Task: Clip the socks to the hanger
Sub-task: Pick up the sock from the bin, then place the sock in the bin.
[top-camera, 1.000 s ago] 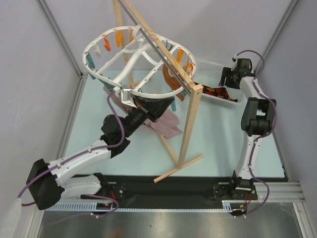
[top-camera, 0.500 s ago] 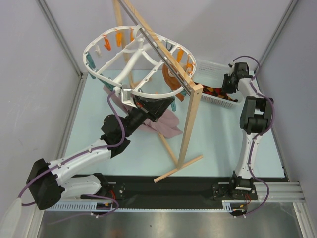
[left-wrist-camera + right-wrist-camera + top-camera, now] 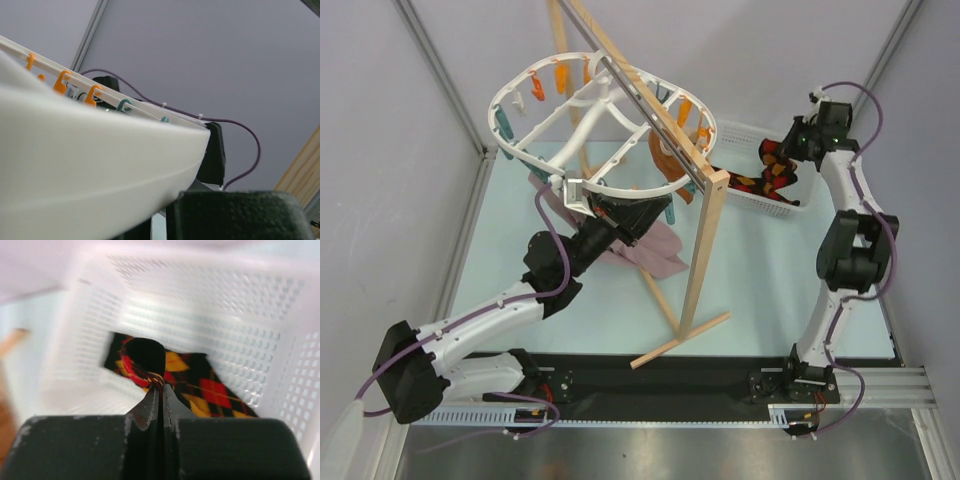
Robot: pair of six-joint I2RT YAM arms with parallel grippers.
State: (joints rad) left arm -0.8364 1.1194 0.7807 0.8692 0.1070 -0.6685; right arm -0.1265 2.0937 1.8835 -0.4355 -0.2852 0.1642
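Observation:
The hanger [image 3: 535,125], a white oval frame ringed with orange and teal clips, hangs tilted at the back left. My left gripper [image 3: 582,195] is shut on its near rim; in the left wrist view the white rim [image 3: 75,165] fills the frame above my fingers [image 3: 235,215]. My right gripper [image 3: 788,152] is over the basket, shut on the cuff of one checked sock [image 3: 144,357] that dangles from the fingertips [image 3: 150,405]. The sock [image 3: 775,165] shows black, red and yellow. A second sock [image 3: 210,390] lies on the basket floor.
A white perforated basket [image 3: 745,195] sits at the back right. A wooden stand [image 3: 705,230] with a metal rod crosses the middle. A mauve-pink cloth [image 3: 655,250] hangs below the hanger and an orange garment [image 3: 665,155] hangs near the rod.
My right gripper has shut on a sock and risen up with it, still over the basket. The left arm and hanger have not moved.

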